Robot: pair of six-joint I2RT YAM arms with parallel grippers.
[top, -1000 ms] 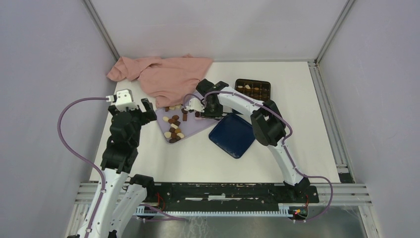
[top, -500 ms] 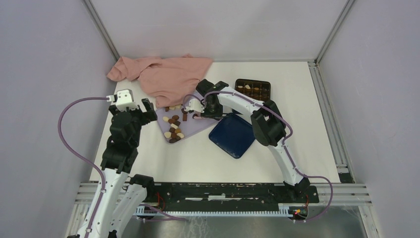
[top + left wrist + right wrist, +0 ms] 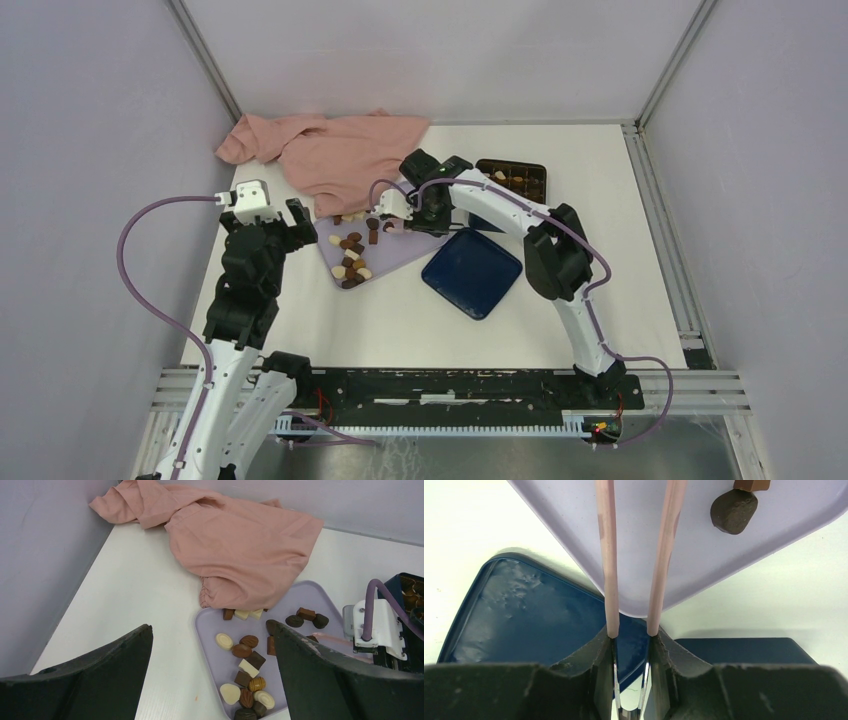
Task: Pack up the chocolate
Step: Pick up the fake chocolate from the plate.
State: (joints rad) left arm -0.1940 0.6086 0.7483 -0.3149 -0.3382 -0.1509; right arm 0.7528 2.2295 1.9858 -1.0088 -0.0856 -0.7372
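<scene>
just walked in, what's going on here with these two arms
The right claw holds tweezers, their tips closed on a dark chocolate over a corner of the tray, close to another dark chocolate. The left claw hangs open beside the tray, holding nothing. Most chocolates lie on the tray; a few sit in the box. The lid lies beside the tray, and a cloth covers the tray's far edge.
</scene>
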